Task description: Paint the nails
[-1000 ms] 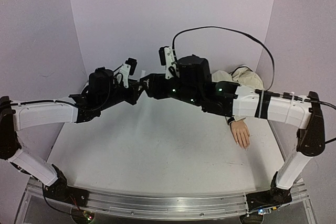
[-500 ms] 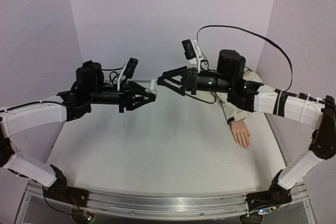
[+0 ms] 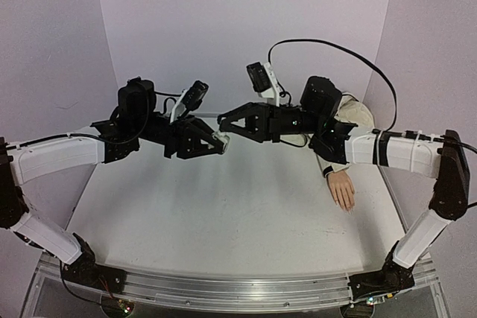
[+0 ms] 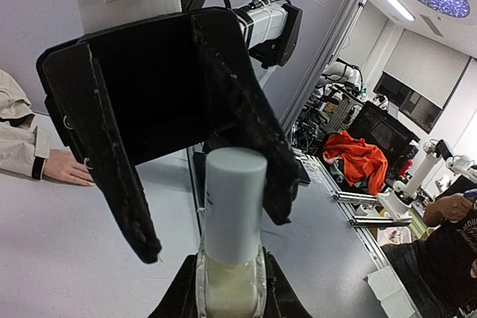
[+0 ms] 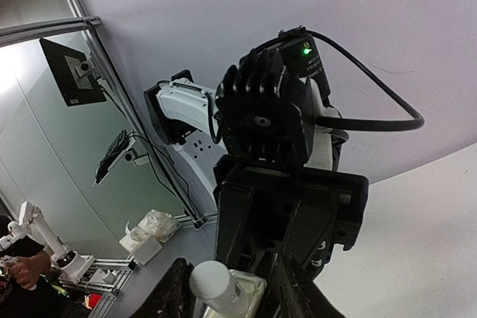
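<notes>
The left hand is gripping a small white bottle by its lower body, and it is holding the bottle in the air above the far middle of the table. The white cap of the bottle is pointing toward the right hand. The right hand is standing open, with one black finger on each side of the cap. One finger is just beside the cap and the other is apart from it; I cannot tell if any finger is touching.

The mannequin hand is lying flat on the table at the far right, under the right arm. Its beige sleeve is lying farther back. The nails are pointing to the near side and are too small to see clearly.
</notes>
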You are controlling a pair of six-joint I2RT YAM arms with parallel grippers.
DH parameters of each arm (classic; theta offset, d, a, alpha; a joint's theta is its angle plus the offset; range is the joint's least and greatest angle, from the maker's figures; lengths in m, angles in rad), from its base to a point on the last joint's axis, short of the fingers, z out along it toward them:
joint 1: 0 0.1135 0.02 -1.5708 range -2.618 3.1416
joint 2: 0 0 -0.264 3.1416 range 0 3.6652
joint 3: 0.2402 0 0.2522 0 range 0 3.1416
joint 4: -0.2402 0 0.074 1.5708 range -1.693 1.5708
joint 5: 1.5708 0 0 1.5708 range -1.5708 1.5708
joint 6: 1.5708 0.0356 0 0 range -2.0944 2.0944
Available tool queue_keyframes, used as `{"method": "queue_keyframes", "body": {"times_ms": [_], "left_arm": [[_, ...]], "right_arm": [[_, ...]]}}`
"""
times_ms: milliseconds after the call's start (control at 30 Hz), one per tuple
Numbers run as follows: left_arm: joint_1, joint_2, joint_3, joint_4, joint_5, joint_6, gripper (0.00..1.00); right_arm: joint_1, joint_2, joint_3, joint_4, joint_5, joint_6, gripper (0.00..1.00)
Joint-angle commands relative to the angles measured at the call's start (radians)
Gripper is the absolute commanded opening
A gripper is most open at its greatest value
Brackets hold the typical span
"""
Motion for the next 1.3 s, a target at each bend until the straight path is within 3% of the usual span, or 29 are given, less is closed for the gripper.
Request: {"method": "queue_keyframes", "body": {"times_ms": [0, 167, 267, 300, 433, 533, 633, 733, 800, 867, 1067, 1100, 1200, 1267], "left_arm": [[-0.003, 0.012, 0.062, 0.043, 0.048, -0.028, 0.00], [-0.002, 0.018, 0.060, 0.043, 0.022, -0.022, 0.00], [-0.001, -0.002, 0.035, 0.042, -0.083, -0.003, 0.00], [0.001, -0.012, 0.022, 0.039, -0.138, 0.009, 0.00], [-0.001, -0.054, -0.017, 0.008, -0.418, 0.065, 0.00], [-0.010, -0.090, -0.043, -0.025, -0.733, 0.095, 0.00], [-0.052, -0.107, -0.041, -0.097, -1.156, 0.151, 0.00], [-0.097, -0.091, -0.009, -0.148, -1.320, 0.212, 0.00], [-0.103, -0.090, -0.006, -0.148, -1.328, 0.210, 0.00], [-0.105, -0.087, -0.004, -0.148, -1.304, 0.208, 0.00], [-0.106, -0.095, -0.026, -0.148, -1.164, 0.233, 0.00], [-0.105, -0.099, -0.030, -0.148, -1.159, 0.237, 0.00], [-0.103, -0.113, -0.047, -0.148, -1.092, 0.238, 0.00], [-0.097, -0.123, -0.053, -0.147, -1.042, 0.237, 0.00]], "right_arm": [[0.004, 0.005, 0.044, 0.127, -0.063, 0.035, 0.36], [0.005, 0.013, 0.044, 0.130, -0.064, 0.039, 0.17], [0.007, 0.010, 0.033, 0.130, -0.054, 0.039, 0.07], [0.008, 0.007, 0.026, 0.129, -0.041, 0.040, 0.00], [0.008, -0.005, -0.010, 0.127, 0.020, 0.052, 0.00], [0.016, -0.019, -0.032, 0.095, 0.110, 0.052, 0.00], [0.058, -0.037, 0.011, -0.100, 0.407, -0.037, 0.00], [0.210, -0.007, 0.207, -0.542, 1.113, -0.123, 0.00], [0.291, 0.041, 0.311, -0.730, 1.413, -0.065, 0.00], [0.328, 0.044, 0.325, -0.761, 1.496, -0.023, 0.00], [0.339, 0.023, 0.319, -0.667, 1.357, -0.102, 0.00], [0.339, 0.010, 0.315, -0.649, 1.323, -0.123, 0.06], [0.334, -0.049, 0.274, -0.585, 1.200, -0.199, 0.40], [0.311, -0.084, 0.258, -0.565, 1.105, -0.249, 0.52]]}}
